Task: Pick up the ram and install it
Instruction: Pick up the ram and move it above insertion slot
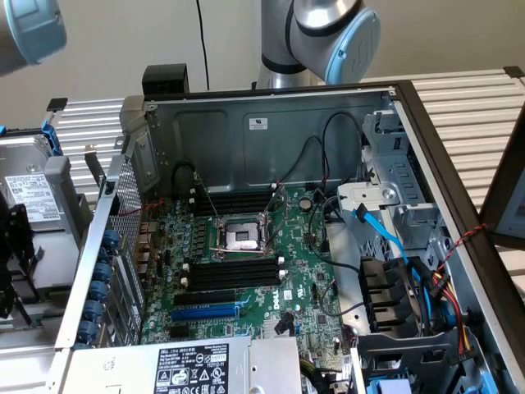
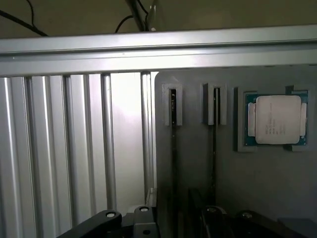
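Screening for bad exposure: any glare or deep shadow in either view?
Exterior view: even light, motherboard clearly lit, mild shade by the cables. Wrist view: mild glare on the slats; CPU evenly lit.

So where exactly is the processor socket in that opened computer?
Start at the open computer case and find the green motherboard on its floor. On the board, the processor socket sits between two banks of long black memory slots. It is the only square part there, with a shiny metal frame around a pale centre.
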Tool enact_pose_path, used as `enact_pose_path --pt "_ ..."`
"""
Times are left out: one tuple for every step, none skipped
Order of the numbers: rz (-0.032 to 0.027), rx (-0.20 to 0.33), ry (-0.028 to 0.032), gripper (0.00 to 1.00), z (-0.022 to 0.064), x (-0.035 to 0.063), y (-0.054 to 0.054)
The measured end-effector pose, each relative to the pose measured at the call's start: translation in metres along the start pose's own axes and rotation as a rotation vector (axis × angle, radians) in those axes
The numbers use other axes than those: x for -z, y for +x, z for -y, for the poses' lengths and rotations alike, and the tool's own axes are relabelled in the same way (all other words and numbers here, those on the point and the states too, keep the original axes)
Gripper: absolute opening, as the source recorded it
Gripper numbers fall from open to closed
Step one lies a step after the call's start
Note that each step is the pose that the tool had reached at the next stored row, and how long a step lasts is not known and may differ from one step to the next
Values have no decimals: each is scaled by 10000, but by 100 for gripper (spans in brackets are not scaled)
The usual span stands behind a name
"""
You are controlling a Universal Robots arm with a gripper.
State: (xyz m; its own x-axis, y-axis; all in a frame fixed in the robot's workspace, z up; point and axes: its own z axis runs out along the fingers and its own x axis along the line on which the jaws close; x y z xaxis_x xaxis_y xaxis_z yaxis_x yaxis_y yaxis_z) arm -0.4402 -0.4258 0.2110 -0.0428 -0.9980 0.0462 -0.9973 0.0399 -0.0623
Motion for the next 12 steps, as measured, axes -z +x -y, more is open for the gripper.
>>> enact_pose_path --pt "2 0 0 38 0 0 0" --pt "8 -1 1 38 -1 -5 -1" --pt "12 -1 3 38 -1 -21 -2" --pt "16 -3 1 38 -3 -37 -3" --pt "24 -3 2 38 -4 -57 -4" --pt "41 -4 -1 38 -5 -72 -4" --pt "69 -5 -4 38 -5 -80 -4" --pt "101 -7 -6 38 -6 -86 -4" --pt "142 -9 -10 38 -6 -90 -4" --pt "183 -11 -15 38 -6 -90 -5" --pt "223 -13 -22 38 -6 -91 -5" --pt "253 -16 -33 38 -7 -93 -5"
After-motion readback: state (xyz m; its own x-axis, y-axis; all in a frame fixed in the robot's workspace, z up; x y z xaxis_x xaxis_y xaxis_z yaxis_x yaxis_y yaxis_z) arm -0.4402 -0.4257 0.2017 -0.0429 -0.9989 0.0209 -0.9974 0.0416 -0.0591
